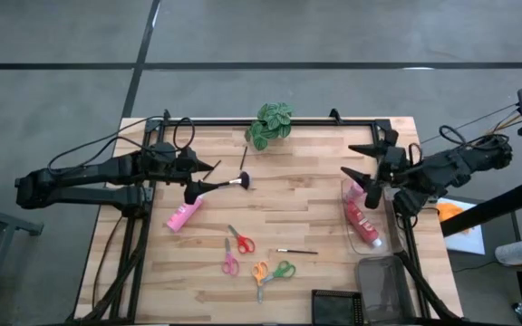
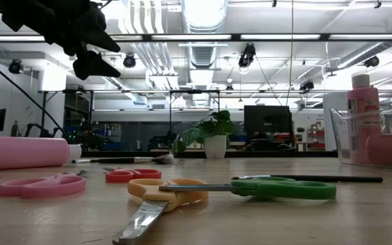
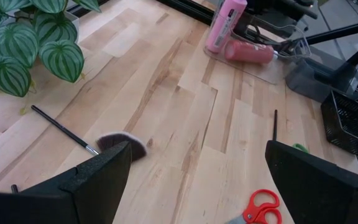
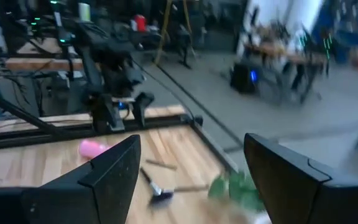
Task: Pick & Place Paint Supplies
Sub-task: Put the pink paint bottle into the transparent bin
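Near edge of table (image 1: 288, 217): black mesh basket (image 1: 336, 306) and a grey bin (image 1: 384, 282) at the right corner. Just beyond, four pairs of scissors – orange, green (image 1: 271, 271), pink (image 1: 230, 263), red (image 1: 240, 241) – w/ a thin dark brush (image 1: 297, 252) lying beside them.

Mid-table, left: pink bottle (image 1: 184, 215) on its side, white cap toward the fan brush (image 1: 234, 183), whose bristles point right. Left gripper (image 1: 203, 178) hovers above that brush's handle end, fingers spread wide, holding nothing; in left wrist view the fan tip shows between its two fingers.

Right side: clear tray (image 1: 377, 237) holds a red bottle (image 1: 362, 220) lying flat; in low view a pink bottle (image 2: 363, 116) stands upright in it, w/ another pink one lying alongside, probably the same red bottle. Right gripper (image 1: 362, 159) is above the tray's far end, fingers apart, empty.

Far edge: another thin brush (image 1: 243, 158), then the green plant (image 1: 270, 124).
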Available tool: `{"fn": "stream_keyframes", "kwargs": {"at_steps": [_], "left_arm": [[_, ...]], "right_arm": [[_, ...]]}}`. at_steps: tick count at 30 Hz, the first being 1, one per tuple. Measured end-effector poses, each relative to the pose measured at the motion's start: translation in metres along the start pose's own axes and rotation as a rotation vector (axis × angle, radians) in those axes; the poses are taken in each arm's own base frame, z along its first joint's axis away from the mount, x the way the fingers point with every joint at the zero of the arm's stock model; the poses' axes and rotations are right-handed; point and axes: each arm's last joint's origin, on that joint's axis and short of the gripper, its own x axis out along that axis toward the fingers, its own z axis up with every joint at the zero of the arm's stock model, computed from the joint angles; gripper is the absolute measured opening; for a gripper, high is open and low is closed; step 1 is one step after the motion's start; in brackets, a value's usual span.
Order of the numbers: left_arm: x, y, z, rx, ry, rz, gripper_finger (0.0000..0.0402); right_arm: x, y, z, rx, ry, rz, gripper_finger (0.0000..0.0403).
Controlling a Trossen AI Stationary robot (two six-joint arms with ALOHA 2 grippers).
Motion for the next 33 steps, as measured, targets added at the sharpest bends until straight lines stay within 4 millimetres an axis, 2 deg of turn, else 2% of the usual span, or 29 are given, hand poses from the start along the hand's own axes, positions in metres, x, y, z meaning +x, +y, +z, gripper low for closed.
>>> {"fn": "stream_keyframes", "kwargs": {"at_steps": [6,18,23,33], "left_arm": [[0.000,0.000,0.000,0.000,0.000,0.000,0.0374],[0.000,0.000,0.000,0.000,0.000,0.000,0.0374],[0.000,0.000,0.000,0.000,0.000,0.000,0.0374],[0.000,0.000,0.000,0.000,0.000,0.000,0.0374]], "right_arm": [[0.020,-0.009,-0.004,-0.079,-0.038,0.098,0.0283],[0.063,-0.058,-0.025,-0.033,0.021,0.237,0.0283],[0.073,-0.061,-0.029,-0.027,0.040,0.263,0.0283],[0.075,-0.061,-0.030,0.006,0.049,0.261,0.0282]]}}
